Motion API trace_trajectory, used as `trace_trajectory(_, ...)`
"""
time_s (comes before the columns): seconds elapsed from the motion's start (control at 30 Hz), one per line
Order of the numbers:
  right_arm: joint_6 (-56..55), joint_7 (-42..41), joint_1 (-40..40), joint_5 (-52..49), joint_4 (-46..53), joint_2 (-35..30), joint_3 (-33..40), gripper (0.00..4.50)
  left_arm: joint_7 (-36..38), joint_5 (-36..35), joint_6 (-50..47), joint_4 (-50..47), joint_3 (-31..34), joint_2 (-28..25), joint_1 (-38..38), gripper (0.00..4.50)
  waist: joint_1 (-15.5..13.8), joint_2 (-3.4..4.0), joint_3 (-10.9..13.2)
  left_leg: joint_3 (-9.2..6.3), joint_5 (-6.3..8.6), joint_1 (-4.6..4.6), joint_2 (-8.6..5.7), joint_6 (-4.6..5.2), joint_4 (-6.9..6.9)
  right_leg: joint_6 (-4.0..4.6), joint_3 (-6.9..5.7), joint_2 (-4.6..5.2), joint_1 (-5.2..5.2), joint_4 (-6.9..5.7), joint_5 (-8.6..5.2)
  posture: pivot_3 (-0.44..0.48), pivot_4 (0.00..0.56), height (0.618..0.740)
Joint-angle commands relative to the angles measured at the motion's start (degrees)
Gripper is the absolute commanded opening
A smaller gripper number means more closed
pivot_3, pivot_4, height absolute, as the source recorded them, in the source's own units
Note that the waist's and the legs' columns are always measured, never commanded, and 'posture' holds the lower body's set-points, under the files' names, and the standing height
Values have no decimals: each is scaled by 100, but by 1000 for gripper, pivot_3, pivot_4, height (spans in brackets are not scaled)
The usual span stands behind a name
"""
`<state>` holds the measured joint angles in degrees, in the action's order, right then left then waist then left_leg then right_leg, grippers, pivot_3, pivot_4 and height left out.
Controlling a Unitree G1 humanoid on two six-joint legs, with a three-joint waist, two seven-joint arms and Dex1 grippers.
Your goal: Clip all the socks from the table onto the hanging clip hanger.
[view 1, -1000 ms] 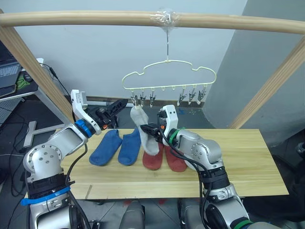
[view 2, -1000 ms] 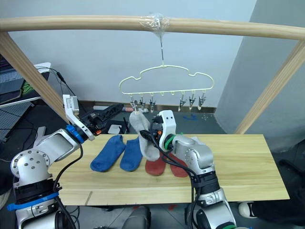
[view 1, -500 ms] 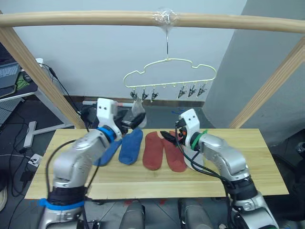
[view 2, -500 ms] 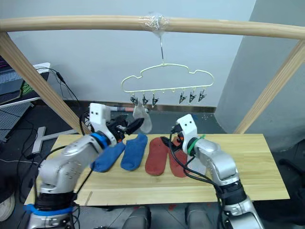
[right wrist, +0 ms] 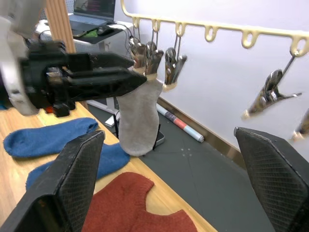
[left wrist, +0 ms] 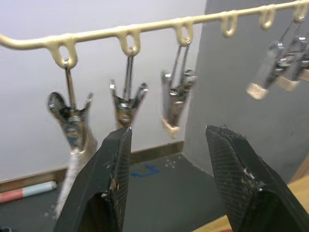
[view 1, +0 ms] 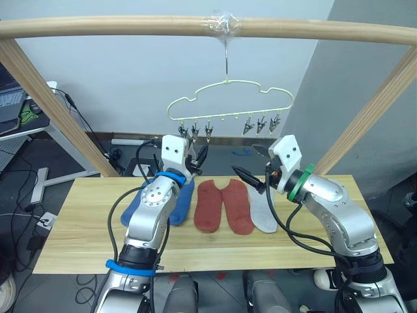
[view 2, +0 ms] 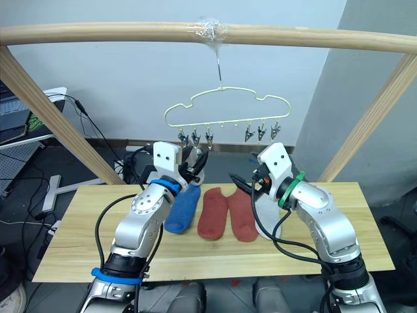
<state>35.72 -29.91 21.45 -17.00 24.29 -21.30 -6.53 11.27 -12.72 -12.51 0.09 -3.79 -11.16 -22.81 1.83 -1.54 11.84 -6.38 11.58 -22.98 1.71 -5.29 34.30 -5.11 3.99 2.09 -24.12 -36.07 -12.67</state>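
Lab corner, laptop [view 1: 10,98] (side desk), floor cables [view 1: 19,179]

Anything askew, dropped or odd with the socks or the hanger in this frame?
Nothing stands out. One grey sock hangs from an end clip of the clip hanger, which hangs level. The blue socks, red socks and other grey sock lie flat on the table.

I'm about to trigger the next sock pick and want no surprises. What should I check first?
1. Light grey fabric sock held by the end metal clip: ok.
2. Left pincer open and empty: ok.
3. Right pincer open and empty: ok.
4. Other clips on the pale-yellow wire hanger free: ok.
5. Second light grey sock lying flat on the light wooden table: ok.
6. Hanger at rest, not swinging: cannot tell.
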Motion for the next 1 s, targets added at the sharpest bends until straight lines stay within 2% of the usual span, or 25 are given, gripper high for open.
trace_trajectory(0.03,-120,-22,158,-170,475,-32,240,4500,-275,284,449,384,184,166,-317,2481,0,0,0,0,0,0,0,0,1,-1,0,0,1,0,1,-16,159,740)
trace_trajectory(0.43,8,90,283,-332,642,-55,300,4500,-299,573,1131,1352,332,454,-905,2481,6,0,0,0,0,1,-1,0,5,-9,0,-1,3,-2,6,-37,160,740)
trace_trajectory(0.7,114,219,362,-373,669,-28,355,4500,-500,908,1401,1524,349,462,-1085,2481,11,0,0,0,0,1,-1,0,7,-12,0,-1,4,-2,8,-44,169,740)
trace_trajectory(1.0,195,246,419,-426,680,-40,349,4500,-489,921,1411,1590,427,484,-1047,2481,18,0,0,-1,0,1,-1,0,8,-12,0,-1,4,-5,9,-43,173,740)
